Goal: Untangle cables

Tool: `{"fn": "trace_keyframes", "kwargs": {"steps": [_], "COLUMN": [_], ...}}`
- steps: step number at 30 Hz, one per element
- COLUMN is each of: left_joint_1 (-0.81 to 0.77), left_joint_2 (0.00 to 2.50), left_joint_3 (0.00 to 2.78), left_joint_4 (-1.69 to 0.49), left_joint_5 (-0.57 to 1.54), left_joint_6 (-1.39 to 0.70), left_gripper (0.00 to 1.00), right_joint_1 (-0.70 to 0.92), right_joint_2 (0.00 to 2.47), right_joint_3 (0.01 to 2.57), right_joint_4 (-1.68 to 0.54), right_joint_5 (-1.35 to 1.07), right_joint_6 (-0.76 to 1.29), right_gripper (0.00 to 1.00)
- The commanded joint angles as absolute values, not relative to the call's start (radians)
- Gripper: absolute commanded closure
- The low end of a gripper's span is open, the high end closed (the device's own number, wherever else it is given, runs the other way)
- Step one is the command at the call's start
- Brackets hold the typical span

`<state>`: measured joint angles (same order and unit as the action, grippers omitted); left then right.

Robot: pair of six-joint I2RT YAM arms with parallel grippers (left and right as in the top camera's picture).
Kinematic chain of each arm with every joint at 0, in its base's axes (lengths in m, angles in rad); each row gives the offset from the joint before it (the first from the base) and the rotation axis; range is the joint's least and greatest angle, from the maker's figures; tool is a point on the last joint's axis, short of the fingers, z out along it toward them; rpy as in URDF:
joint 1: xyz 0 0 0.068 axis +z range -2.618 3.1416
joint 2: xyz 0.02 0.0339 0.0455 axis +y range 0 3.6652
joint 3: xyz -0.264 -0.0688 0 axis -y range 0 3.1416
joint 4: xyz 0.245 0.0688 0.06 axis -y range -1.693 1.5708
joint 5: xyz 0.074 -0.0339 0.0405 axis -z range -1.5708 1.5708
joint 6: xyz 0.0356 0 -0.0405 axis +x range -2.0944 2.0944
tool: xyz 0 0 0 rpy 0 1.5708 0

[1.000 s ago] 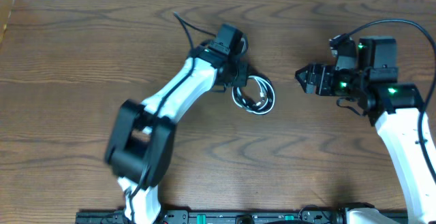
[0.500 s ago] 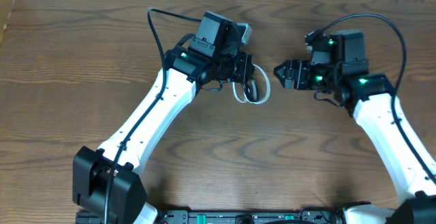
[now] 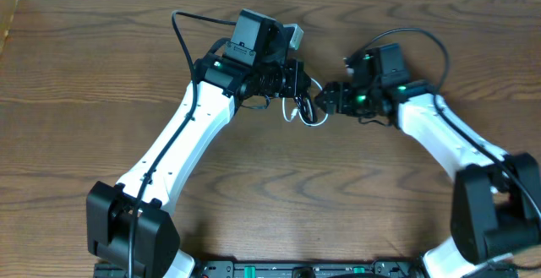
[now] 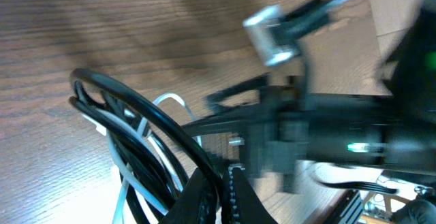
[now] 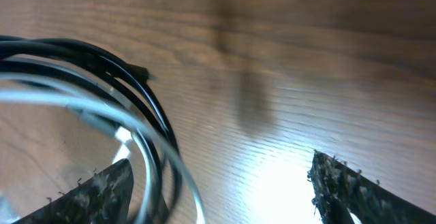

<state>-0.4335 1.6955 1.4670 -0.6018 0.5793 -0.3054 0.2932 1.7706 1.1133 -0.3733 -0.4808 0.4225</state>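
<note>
Beside the cables (image 3: 308, 114) (white and black loops), the right hand (image 3: 321, 100) is wide open; the left hand (image 3: 299, 90) pinches them

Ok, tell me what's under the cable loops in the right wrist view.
Only bare wooden table shows beneath the looped cables, black and white. The loops run off the frame's left and bottom edges, so anything under those parts is unseen.
</note>
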Motion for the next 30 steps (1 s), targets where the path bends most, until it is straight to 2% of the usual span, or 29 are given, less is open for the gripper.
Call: {"fn": "trace_keyframes", "kwargs": {"steps": [1, 4, 6, 9, 12, 13, 19, 26, 30], "left_joint_1": [-0.433, -0.433, -0.432, -0.418, -0.384, -0.369, -0.28, -0.224, -0.219], "left_joint_2": [1.691, 1.691, 1.691, 1.689, 1.685, 1.685, 1.685, 1.685, 1.686], "left_joint_3": [1.478, 1.478, 1.478, 1.478, 1.478, 1.478, 1.478, 1.478, 1.477], "left_joint_4": [-0.6, -0.598, -0.592, -0.577, -0.574, -0.575, -0.635, -0.831, -0.891], "left_joint_5": [0.618, 0.618, 0.618, 0.618, 0.618, 0.618, 0.583, 0.276, 0.19], "left_joint_6": [-0.317, -0.317, -0.317, -0.324, -0.339, -0.339, -0.338, -0.326, -0.308], "left_gripper": [0.93, 0.92, 0.92, 0.93, 0.93, 0.93, 0.93, 0.93, 0.93], "right_joint_1": [0.322, 0.331, 0.335, 0.334, 0.318, 0.31, 0.245, 0.204, 0.204], "right_joint_2": [1.825, 1.864, 1.888, 1.915, 1.912, 1.907, 1.843, 1.692, 1.618], "right_joint_3": [1.124, 1.124, 1.124, 1.124, 1.124, 1.124, 1.124, 1.124, 1.124], "right_joint_4": [-0.318, -0.284, -0.285, -0.31, -0.38, -0.393, -0.465, -0.588, -0.625], "right_joint_5": [-0.574, -0.598, -0.597, -0.585, -0.519, -0.51, -0.469, -0.234, -0.148], "right_joint_6": [0.489, 0.556, 0.587, 0.591, 0.585, 0.575, 0.484, 0.413, 0.387], "right_gripper": [0.2, 0.23, 0.32, 0.59, 0.94, 0.99, 0.99, 0.99, 0.99]}}
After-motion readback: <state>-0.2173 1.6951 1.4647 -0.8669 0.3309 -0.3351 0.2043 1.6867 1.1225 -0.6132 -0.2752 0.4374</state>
